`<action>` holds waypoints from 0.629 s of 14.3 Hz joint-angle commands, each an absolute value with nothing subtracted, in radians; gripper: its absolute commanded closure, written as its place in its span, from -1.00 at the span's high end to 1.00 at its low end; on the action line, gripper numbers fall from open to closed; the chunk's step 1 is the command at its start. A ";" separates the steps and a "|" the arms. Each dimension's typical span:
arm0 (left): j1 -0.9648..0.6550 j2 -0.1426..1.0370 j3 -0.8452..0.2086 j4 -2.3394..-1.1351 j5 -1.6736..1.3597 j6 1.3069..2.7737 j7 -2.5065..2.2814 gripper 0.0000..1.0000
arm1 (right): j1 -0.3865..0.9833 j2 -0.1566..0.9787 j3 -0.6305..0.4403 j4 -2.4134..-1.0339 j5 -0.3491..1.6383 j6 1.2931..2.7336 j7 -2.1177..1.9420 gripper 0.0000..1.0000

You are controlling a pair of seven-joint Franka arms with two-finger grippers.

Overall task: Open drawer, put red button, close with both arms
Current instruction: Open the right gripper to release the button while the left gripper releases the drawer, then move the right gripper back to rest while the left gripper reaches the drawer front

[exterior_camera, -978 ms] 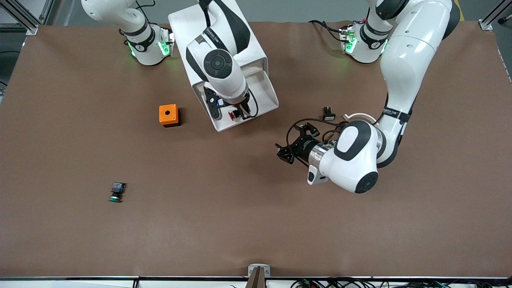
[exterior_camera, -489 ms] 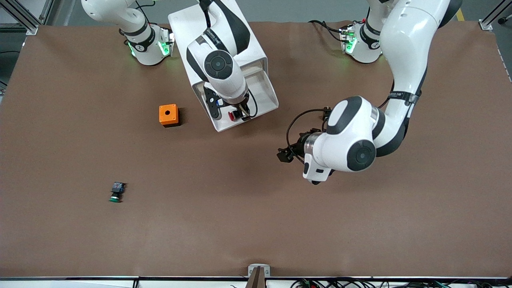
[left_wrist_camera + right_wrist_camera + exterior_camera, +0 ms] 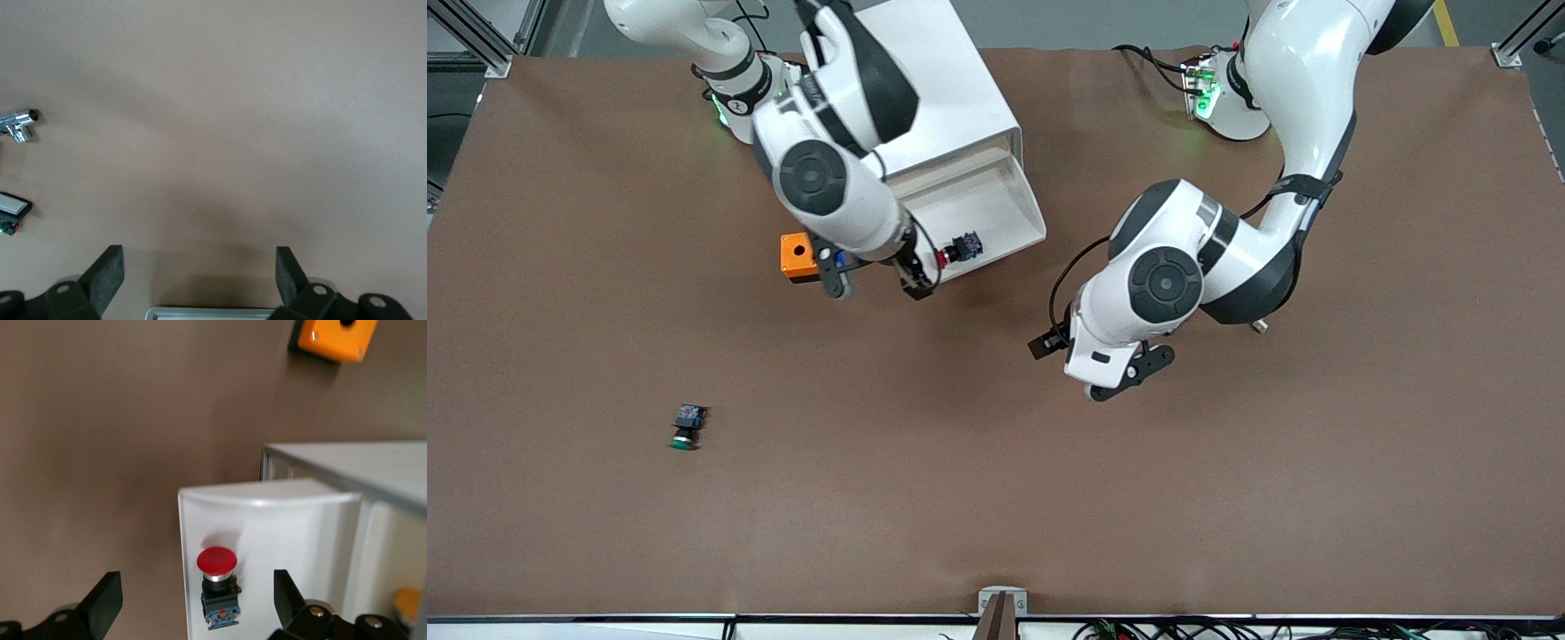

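The white cabinet (image 3: 925, 80) has one drawer (image 3: 1005, 191) pulled out toward the front camera. The red button (image 3: 958, 250) lies on its side in the drawer, near the front wall; in the right wrist view it (image 3: 217, 583) lies on the drawer floor (image 3: 300, 540). My right gripper (image 3: 876, 284) is open and empty, up over the drawer's front corner, with the button apart from its fingers (image 3: 107, 597). My left gripper (image 3: 197, 273) is open and empty, pointing down over bare table toward the left arm's end from the drawer.
An orange box with a hole (image 3: 796, 256) stands beside the drawer, partly under the right wrist, and shows in the right wrist view (image 3: 337, 337). A green-capped button (image 3: 685, 427) lies nearer the front camera. A chrome fitting (image 3: 20, 123) and a small black part (image 3: 13, 210) lie near the left gripper.
The right gripper let go of the red button, which now lies in the drawer, and lifted away toward the orange box. The left wrist swung round to point down at the table.
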State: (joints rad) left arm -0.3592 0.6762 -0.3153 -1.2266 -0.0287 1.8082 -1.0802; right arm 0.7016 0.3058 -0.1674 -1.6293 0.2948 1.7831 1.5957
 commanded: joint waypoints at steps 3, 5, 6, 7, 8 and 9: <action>-0.390 0.663 -0.310 -1.256 0.009 1.835 -1.092 1.00 | 0.536 0.247 -0.156 -1.598 0.282 1.661 1.197 1.00; -0.409 0.660 -0.310 -1.281 0.011 1.845 -1.104 1.00 | 0.456 0.230 -0.156 -1.598 0.276 1.634 1.024 1.00; -0.414 0.652 -0.310 -1.307 0.011 1.864 -1.108 1.00 | 0.416 0.221 -0.158 -1.598 0.275 1.620 0.934 1.00; -0.420 0.637 -0.310 -1.334 0.011 1.888 -1.124 1.00 | 0.372 0.213 -0.158 -1.598 0.262 1.612 0.829 1.00; -0.435 0.627 -0.310 -1.366 0.009 1.919 -1.149 1.00 | 0.350 0.203 -0.156 -1.598 0.209 1.608 0.739 1.00; -0.448 0.620 -0.310 -1.394 0.009 1.945 -1.179 1.00 | 0.332 0.190 -0.156 -1.598 0.142 1.608 0.656 1.00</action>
State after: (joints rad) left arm -0.4238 0.6739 -0.3152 -1.3014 -0.0133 1.8872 -1.1243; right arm 0.3743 0.2282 -0.1767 -1.5943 0.2339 1.6232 0.7919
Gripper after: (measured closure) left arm 0.000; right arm 0.000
